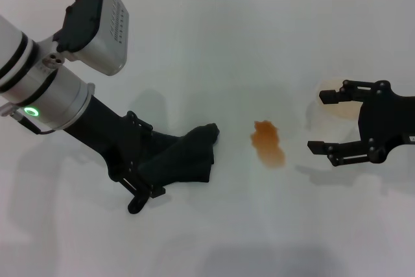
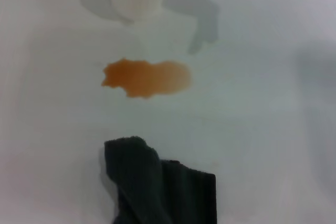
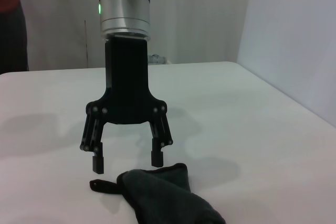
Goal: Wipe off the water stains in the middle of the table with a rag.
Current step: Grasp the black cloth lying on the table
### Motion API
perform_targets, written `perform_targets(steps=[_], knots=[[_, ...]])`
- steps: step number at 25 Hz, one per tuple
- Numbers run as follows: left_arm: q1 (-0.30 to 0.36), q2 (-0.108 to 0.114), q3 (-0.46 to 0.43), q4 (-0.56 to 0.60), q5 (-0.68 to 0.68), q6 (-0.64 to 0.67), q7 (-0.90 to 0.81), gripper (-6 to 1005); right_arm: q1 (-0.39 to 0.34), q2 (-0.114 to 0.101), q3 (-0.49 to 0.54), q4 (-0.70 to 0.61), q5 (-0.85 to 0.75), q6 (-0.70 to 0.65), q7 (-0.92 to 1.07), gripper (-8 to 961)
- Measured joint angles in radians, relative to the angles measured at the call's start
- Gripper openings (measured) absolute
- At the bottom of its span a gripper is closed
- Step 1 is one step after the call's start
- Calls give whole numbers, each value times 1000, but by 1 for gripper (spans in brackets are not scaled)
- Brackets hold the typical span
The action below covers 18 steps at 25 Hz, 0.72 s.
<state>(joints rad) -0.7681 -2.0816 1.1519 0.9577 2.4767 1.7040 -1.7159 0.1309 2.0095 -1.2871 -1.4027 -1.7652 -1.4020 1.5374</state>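
The left hand point(image 1: 155, 176) hangs low over the tabletop point(image 1: 214, 43) with its fingers point(image 3: 156, 157) spread apart. The right wrist view shows the tips just above and behind the rag point(image 1: 185, 158), one to either side of its near edge, gripping nothing. The rag lies crumpled directly beneath and ahead of this hand, one fold pointing toward the water stains point(image 1: 268, 143). That orange-brown blotch sits a little beyond the rag's far tip, apart from it, between the two hands.

The right hand point(image 1: 324, 121) hovers on the other side of the stain, wide open and empty, with a pale paper cup point(image 1: 338, 100) just behind its fingers.

The step in hand looks like picking up the rag; no wiping has begun, since the blotch is whole. Next, the left hand probably needs to drop onto the cloth, pinch a thick fold, then drag it across the stain.
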Motion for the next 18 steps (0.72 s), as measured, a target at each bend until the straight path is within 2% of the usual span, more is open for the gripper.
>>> perform_targets(steps=[12, 18], knots=[[2, 0, 1, -5, 49, -39, -4, 732, 0, 0, 0, -1, -3, -1, 7, 857], [2, 0, 72, -16, 49, -101, -24, 729, -8, 0, -3, 2, 1, -1, 7, 857]])
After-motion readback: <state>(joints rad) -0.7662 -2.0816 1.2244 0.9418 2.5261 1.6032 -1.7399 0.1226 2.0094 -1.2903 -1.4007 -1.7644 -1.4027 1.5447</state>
